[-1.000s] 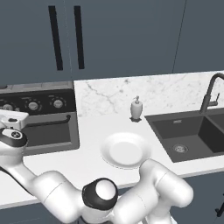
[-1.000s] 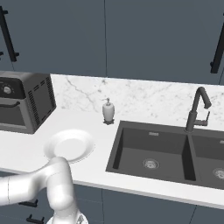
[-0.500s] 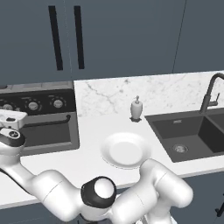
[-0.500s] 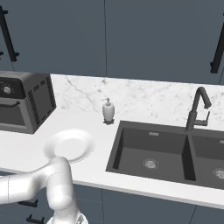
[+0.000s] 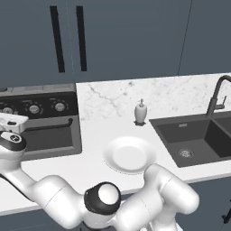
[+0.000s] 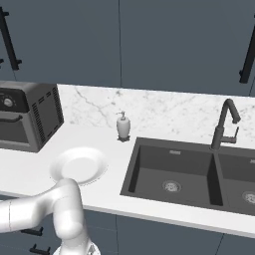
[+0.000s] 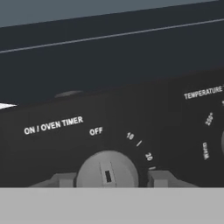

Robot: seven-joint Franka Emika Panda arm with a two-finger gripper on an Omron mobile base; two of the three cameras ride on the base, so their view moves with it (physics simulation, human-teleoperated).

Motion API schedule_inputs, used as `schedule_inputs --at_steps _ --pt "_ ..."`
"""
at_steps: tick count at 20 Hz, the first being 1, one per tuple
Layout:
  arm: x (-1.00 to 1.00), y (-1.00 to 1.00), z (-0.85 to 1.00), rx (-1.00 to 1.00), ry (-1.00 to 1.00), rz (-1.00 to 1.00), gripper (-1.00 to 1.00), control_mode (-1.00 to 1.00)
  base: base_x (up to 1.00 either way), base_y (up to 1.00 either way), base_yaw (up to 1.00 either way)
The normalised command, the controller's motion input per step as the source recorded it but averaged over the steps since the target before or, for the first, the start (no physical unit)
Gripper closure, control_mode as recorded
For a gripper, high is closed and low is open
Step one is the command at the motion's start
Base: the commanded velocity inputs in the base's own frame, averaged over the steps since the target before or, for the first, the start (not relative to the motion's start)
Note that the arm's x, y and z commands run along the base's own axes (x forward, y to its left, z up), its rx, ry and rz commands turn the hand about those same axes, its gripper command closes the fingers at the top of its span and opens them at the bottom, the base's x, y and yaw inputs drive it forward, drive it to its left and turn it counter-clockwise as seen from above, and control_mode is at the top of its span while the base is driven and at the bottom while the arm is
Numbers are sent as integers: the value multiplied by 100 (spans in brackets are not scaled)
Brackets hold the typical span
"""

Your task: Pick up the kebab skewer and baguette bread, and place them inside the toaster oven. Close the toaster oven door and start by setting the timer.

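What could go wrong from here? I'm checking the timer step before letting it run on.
1. In the hand view the gripper straddles the round grey timer knob, apparently not yet clamped; turning now might slip and leave its marker at OFF.
2. The fingertips sit near the knob's edge, so an off-centre grip could twist loose.
3. The boxy black toaster oven door looks shut; its contents can't be checked.

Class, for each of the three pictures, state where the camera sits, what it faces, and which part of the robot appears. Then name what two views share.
Left base view: behind the arm's left, looking down over the toaster oven, plate and sink; white arm at bottom.
Right base view: behind the arm's right, facing the same counter; arm at lower left.
Hand view: on the hand, facing the timer knob; the claw straddles it.
Shared: both base views show oven, plate, soap dispenser and sink.
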Motion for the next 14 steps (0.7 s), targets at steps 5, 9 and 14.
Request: schedule_inputs --at_steps 5,9,14 --pt "-33 11 18 19 -9 -9 100 -100 0 0 0" --pt "-36 21 9 16 -15 -7 100 -100 0 0 0" --pt "-24 26 24 21 -15 -13 100 -100 0 0 0"
